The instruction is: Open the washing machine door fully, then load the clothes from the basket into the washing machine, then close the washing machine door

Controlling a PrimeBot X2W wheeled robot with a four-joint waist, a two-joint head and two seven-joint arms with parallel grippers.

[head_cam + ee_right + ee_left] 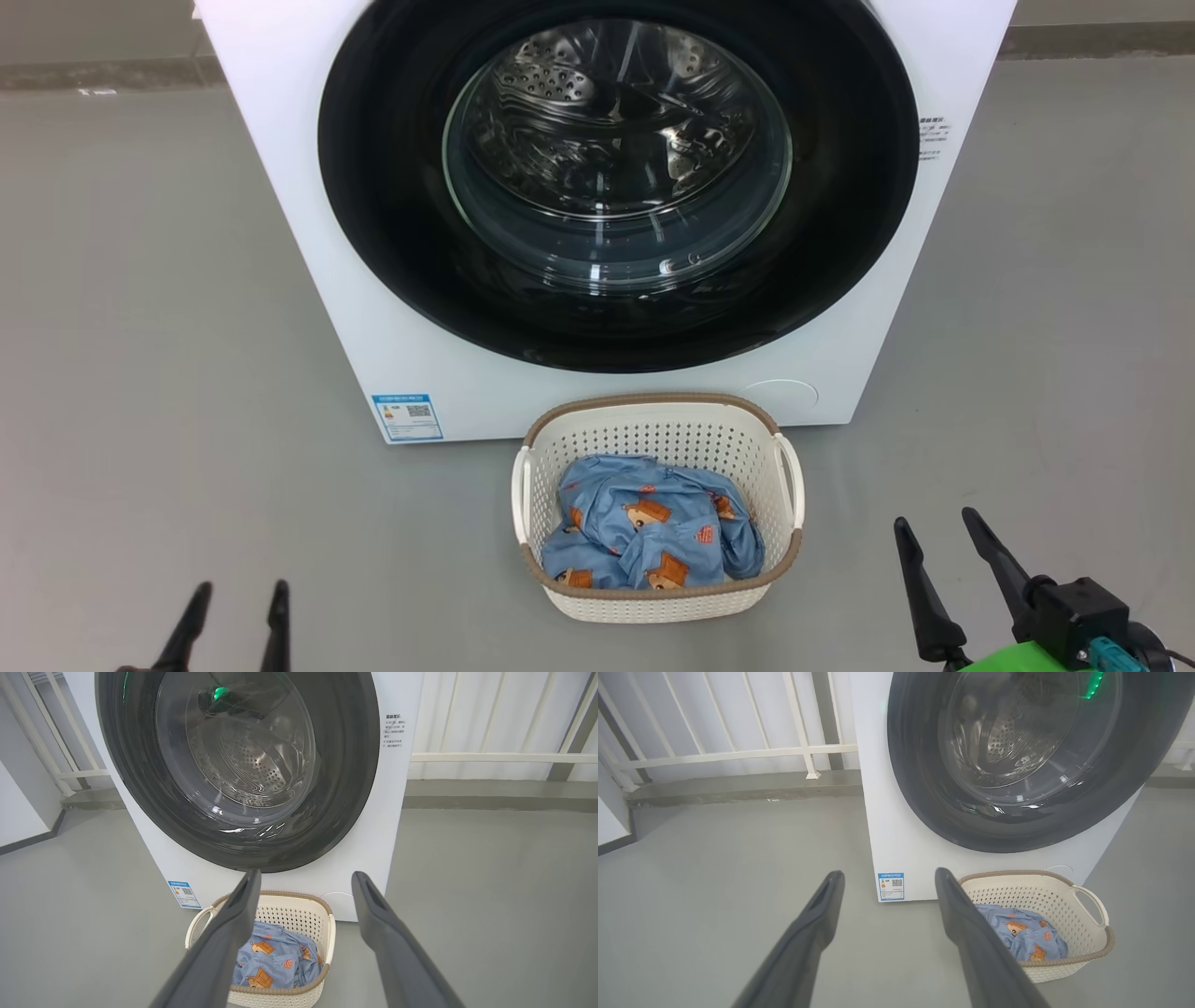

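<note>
Gleaming black-rimmed door (616, 168) shut, clothes (649, 532) crumpled

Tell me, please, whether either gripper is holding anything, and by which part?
Nothing: the left gripper and right gripper are open and empty; the clothes lie in the basket.

White washing machine (308, 187) with glossy black door (392, 233), cream perforated basket (653, 439) brown-rimmed, light blue clothes (644, 537) printed with orange-brown bears.
</note>
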